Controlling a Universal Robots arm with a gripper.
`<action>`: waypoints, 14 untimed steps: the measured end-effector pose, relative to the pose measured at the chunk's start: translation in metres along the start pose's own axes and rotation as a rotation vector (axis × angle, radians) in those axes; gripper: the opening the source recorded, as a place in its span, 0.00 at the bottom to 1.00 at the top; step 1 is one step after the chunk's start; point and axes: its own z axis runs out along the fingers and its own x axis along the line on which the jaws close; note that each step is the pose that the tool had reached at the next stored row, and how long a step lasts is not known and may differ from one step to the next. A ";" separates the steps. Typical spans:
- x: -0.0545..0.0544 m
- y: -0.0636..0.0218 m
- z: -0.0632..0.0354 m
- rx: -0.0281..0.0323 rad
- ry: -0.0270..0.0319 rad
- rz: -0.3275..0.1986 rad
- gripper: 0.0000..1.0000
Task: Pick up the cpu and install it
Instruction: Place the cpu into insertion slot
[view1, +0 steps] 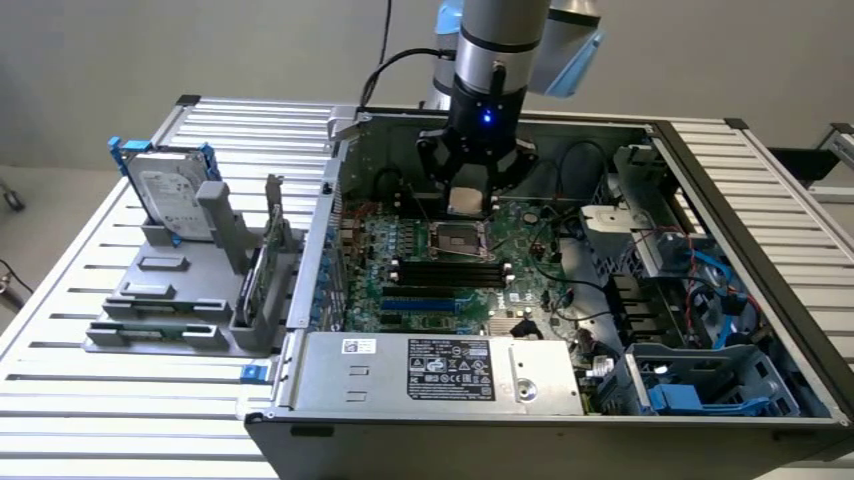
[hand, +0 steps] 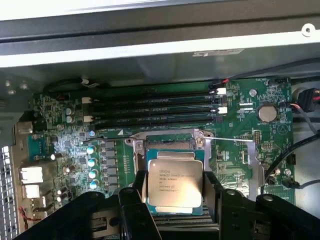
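Observation:
The cpu (hand: 174, 183), a small square chip with a silver metal top and fine print, hangs between my black fingers (hand: 138, 196) in the wrist view. My gripper (hand: 175, 192) is shut on its two opposite edges. In the exterior view the gripper (view1: 467, 200) is inside the open computer case and holds the cpu (view1: 466, 201) a little above the motherboard. The metal-framed socket (view1: 449, 240) lies just below and slightly toward the front. In the wrist view the socket (hand: 167, 143) shows past the chip's far edge.
Black memory slots (view1: 447, 270) run beside the socket. A power supply (view1: 454, 370) lines the case front, and cables and a blue drive cage (view1: 694, 392) fill the exterior view's right. A hard drive (view1: 174, 195) stands in a grey holder outside the case.

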 end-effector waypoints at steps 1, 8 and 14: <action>0.000 0.0000 0.0002 -0.0005 -0.0006 0.016 0.55; 0.000 -0.0001 0.0015 -0.0042 -0.0067 0.139 0.55; 0.000 -0.0001 0.0027 -0.0075 -0.0121 0.248 0.55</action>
